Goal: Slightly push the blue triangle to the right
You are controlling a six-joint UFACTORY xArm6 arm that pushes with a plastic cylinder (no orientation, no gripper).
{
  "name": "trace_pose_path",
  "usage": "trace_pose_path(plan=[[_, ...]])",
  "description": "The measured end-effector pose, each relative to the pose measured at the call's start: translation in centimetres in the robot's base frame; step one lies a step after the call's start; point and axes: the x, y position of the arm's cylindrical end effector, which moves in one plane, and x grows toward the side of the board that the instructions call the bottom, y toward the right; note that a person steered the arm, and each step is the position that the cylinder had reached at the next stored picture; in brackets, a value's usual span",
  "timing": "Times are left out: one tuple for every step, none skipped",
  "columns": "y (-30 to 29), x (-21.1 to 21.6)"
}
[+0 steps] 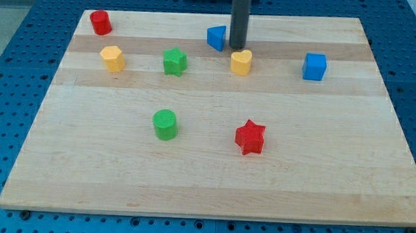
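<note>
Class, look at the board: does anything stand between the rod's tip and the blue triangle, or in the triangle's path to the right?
No block separates them. My tip itself stands just right of the blue triangle, in its rightward path.

Lab bench: wooden board on blue perforated table, robot test setup.

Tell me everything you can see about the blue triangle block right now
The blue triangle is a small, solid-looking block of plain blue, plastic by its look, resting flat on the wooden board near the view's top edge, a little right of centre. Its pointed side faces the view's left. My tip stands right beside it on the view's right; whether they touch cannot be told. The yellow heart lies just below and to the right, apart from it. Nothing rests on it.
</note>
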Motion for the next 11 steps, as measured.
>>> trace_pose_path(plan=[[-5.7, -1.6], [-8.2, -1.8], [-8.0, -0.2], [-11.9, 2.8], [-18.6, 2.3], [-22.1, -0.7], [-19.1, -1.9], [-14.1, -1.9], [-11.3, -2.9], [-11.0, -2.9], [-13.5, -0.8]])
